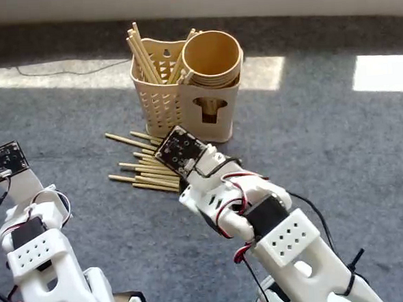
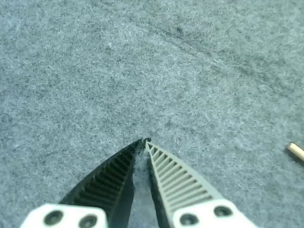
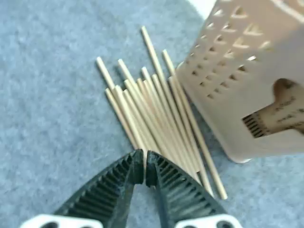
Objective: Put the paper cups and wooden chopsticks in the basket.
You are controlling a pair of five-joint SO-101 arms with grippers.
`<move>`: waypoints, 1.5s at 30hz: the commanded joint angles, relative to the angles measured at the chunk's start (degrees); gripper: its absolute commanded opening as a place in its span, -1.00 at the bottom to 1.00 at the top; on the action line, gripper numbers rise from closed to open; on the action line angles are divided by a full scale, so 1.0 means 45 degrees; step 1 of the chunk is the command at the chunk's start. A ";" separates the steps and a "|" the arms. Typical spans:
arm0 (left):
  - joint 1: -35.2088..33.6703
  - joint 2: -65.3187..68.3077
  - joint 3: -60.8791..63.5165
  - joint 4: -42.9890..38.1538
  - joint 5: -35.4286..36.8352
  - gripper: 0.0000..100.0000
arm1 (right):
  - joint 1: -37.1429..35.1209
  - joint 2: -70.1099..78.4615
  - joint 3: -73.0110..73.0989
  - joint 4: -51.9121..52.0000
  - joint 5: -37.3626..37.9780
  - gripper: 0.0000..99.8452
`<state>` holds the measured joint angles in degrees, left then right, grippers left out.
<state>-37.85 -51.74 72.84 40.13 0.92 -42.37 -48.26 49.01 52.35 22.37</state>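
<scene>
The basket (image 1: 163,107), a perforated cream plastic container, stands upright on the grey carpeted bench (image 1: 338,149). A stack of paper cups (image 1: 213,54) sits in one side of it. A bundle of wooden chopsticks (image 1: 144,55) leans in the other side, ends projecting above the rim.

A loose pile of wooden chopsticks (image 3: 152,111) lies flat on the bench just beside the base of the basket, roughly parallel to one another, slightly fanned. One or two touch the basket wall.

The right end effector (image 3: 144,167) is positioned above the near ends of the loose pile. Its jaws are closed tip to tip, with nothing visible between them.

The left end effector (image 2: 145,142) is positioned over bare carpet, well apart from the basket. Its jaws are closed, tips meeting, holding nothing. One chopstick end (image 2: 295,151) lies nearby.
</scene>
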 commanded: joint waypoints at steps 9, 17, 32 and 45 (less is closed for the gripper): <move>-0.0049 -0.0225 -0.0088 -0.0195 -0.0098 -0.99 | -0.1651 0.5382 -0.2276 -0.0049 0.0234 -0.94; -0.0049 -0.0225 -0.0088 -0.0195 -0.0098 -0.99 | -0.1827 0.9543 -0.5538 -0.0049 0.0215 -0.75; -0.0049 -0.0186 0.0029 -0.0567 -0.0098 -0.99 | -0.1455 1.3802 -0.7805 0.0322 0.1426 -0.99; -0.0049 -0.0186 0.0029 -0.0567 -0.0098 -0.99 | 0.0225 1.0129 -0.7766 0.2960 0.1387 -0.99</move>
<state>-37.85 -51.74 73.45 38.55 0.92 -42.90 2.55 15.52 63.69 28.09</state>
